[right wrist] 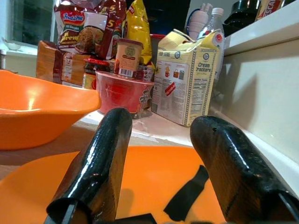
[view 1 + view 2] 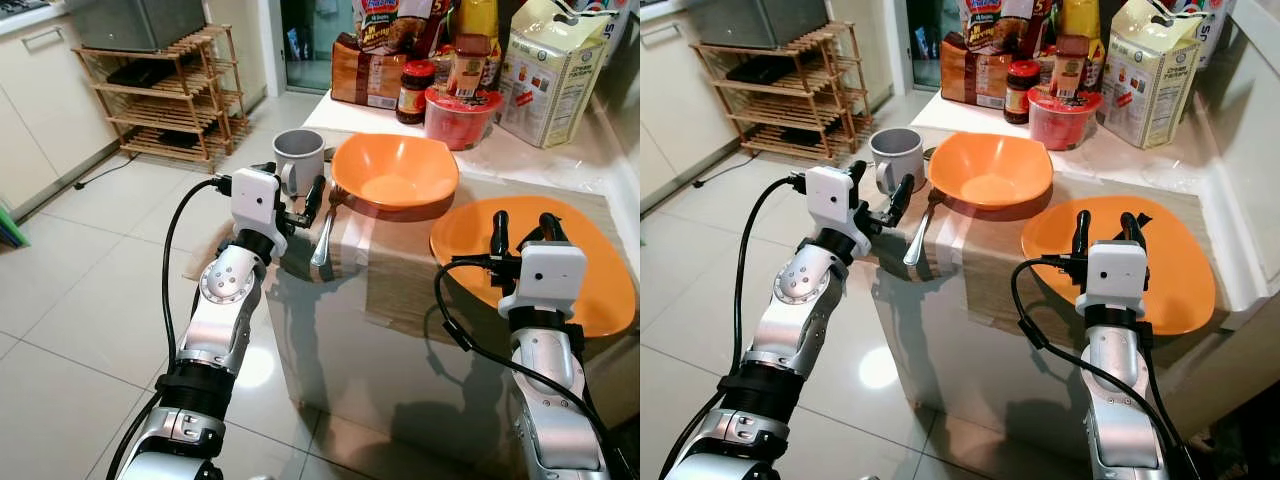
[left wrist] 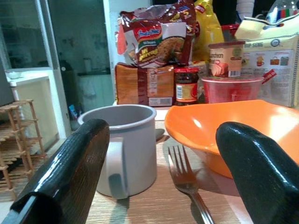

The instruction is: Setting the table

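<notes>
Progress check on the place setting, taking the bowl [image 2: 395, 172] as my reference. It sits on the worktop [image 2: 400, 290], on a wood-grain mat. The plate [image 2: 590, 260] lies just beside it on my right, nearer to me. The mug [image 2: 299, 158] stands just beside the bowl on my left, handle turned towards me. The fork [image 2: 327, 228] lies between mug and bowl, tines close to the bowl's rim, handle running back towards the worktop edge.

My left gripper [image 2: 298, 207] hovers at the near edge, with its fingers [image 3: 70, 172] spread either side of the fork's line and nothing between them. My right gripper [image 2: 1102, 232] hangs over the near part of the plate, fingers likewise apart and empty; the right wrist view shows the plate's surface beneath them, with their shadow on it.

Behind the bowl stand groceries: a bread loaf [image 2: 365, 72], noodle packets [image 3: 156, 35], a jar [image 2: 413, 92], a red tub [image 2: 460, 115] and a carton [image 2: 550, 75]. I judge these to be stock, not part of the setting.

Assessment: bowl, plate, mug and fork are all down, so the setting appears well advanced. I see no knife, but a spoon lies partly hidden behind the mug. The fork lies at a slant and close to the edge; straightening it looks like the outstanding item.
</notes>
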### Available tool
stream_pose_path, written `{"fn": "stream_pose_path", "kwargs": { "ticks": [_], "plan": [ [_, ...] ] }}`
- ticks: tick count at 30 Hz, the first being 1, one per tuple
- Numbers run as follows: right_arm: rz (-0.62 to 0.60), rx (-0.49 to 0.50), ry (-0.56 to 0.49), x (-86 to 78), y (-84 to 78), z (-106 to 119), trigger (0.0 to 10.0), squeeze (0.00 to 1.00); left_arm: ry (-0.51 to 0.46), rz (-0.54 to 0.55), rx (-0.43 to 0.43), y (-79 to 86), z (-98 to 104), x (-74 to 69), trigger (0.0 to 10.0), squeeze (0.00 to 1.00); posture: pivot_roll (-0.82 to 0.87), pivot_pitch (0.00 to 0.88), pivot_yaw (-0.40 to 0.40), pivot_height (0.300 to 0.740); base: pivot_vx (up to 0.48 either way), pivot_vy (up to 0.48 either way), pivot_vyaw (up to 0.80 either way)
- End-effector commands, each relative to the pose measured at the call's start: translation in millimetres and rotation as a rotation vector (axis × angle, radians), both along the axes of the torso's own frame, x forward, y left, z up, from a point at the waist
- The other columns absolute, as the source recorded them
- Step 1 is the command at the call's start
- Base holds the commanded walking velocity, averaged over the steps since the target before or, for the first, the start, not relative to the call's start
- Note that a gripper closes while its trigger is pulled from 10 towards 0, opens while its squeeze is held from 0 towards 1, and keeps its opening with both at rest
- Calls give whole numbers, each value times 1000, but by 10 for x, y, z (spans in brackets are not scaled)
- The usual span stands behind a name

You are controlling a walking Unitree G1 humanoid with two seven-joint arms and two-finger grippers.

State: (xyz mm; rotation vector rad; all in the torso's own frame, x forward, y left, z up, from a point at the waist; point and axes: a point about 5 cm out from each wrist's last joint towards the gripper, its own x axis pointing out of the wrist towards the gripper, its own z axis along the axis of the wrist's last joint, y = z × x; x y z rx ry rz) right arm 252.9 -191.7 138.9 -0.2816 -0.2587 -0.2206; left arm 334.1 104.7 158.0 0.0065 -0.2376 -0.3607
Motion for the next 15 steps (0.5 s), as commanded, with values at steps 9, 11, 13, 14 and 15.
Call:
{"fn": "stream_pose_path", "kwargs": {
  "ticks": [9, 11, 13, 14, 15],
  "plan": [
    [-3, -17, -5, -23, -12, 38, 10000, 0, 0, 20, 6, 45, 17, 5, 10000, 0, -13, 0, 60, 740, 0, 0, 0],
    [-3, -21, -16, -31, -9, 70, 10000, 0, -5, 29, 6, 57, 28, 4, 10000, 0, -13, 0, 60, 740, 0, 0, 0],
    [-1, -27, -33, -43, 4, 119, 10000, 0, -7, 36, 8, 70, 36, 3, 10000, 0, -12, 0, 59, 740, 0, 0, 0],
    [5, -33, -43, -55, 22, 150, 10000, 0, -8, 39, 8, 77, 42, 2, 10000, 0, -12, 0, 59, 740, 0, 0, 0],
    [12, -37, -50, -66, 39, 171, 10000, 0, -9, 40, 7, 80, 45, 2, 10000, 0, -12, 0, 59, 740, 0, 0, 0]
  ]
}}
